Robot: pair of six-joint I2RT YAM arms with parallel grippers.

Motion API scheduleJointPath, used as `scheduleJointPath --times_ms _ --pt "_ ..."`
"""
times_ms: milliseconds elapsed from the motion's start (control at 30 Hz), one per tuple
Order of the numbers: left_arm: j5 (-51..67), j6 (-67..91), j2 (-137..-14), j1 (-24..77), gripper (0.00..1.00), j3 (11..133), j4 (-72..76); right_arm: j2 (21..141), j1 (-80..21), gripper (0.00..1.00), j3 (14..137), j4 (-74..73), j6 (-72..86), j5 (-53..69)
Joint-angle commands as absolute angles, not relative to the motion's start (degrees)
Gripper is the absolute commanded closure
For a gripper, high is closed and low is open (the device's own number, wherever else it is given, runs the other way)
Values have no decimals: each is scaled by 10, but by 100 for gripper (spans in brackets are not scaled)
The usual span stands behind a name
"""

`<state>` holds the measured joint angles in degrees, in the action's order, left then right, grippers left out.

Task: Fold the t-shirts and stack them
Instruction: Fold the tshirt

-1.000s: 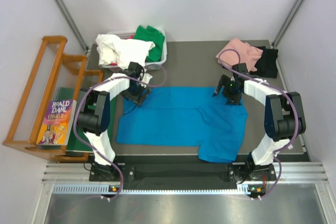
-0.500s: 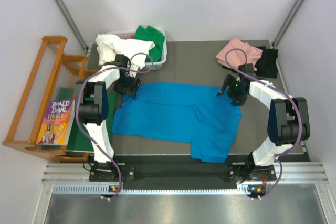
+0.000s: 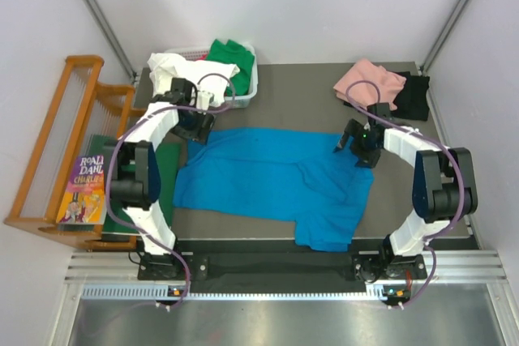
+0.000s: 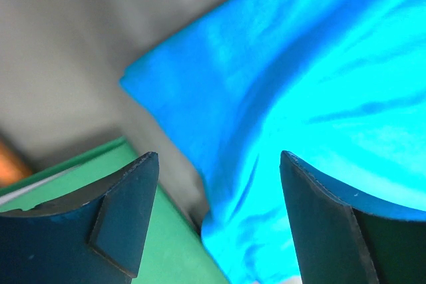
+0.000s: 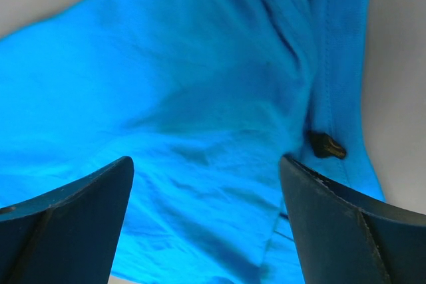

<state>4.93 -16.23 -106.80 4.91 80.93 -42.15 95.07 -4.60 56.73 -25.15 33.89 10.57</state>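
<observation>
A bright blue t-shirt [image 3: 276,180] lies spread flat across the grey table, its lower right part folded toward the near edge. My left gripper [image 3: 195,124] hovers open over the shirt's far left corner [image 4: 299,84], with nothing between its fingers [image 4: 126,217]. My right gripper [image 3: 357,145] is open above the shirt's far right edge [image 5: 186,98], beside a small dark tag [image 5: 326,145]. A white tee [image 3: 182,74] and a green tee [image 3: 231,56] sit in the basket. Pink [image 3: 369,80] and black [image 3: 413,96] tees lie at the far right.
A white basket [image 3: 243,99] stands at the far left of the table. A flat dark green board [image 3: 169,169] lies along the left edge, showing under my left gripper [image 4: 153,244]. A wooden rack [image 3: 57,143] with a book [image 3: 87,188] stands to the left.
The left gripper moved slightly toward the far side, while the right gripper and the blue shirt stayed about where they were. The left gripper then drew off its corner toward the basket. The right jaws opened wider.
</observation>
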Motion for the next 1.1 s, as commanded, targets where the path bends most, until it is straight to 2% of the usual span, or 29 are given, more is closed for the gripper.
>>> scheduleJointPath --times_ms 0,100,300,567,667,800,1067 --pt "64 -180 -973 50 20 832 -461 963 -42 6 564 -238 346 90" --pt "73 -182 -927 50 18 858 -475 967 -41 0 579 -251 344 68" --pt "94 -182 -864 50 16 853 -461 976 -23 0 634 -325 337 4" --pt "83 -184 -861 50 16 846 -463 986 64 0 669 -331 333 44" --pt "84 -184 -864 50 16 842 -461 991 49 0 671 -318 331 87" --pt "88 -182 -869 50 16 833 -459 976 -35 0 676 -329 318 71" --pt "97 -177 -866 52 16 809 -451 909 -59 0 616 -317 328 37"
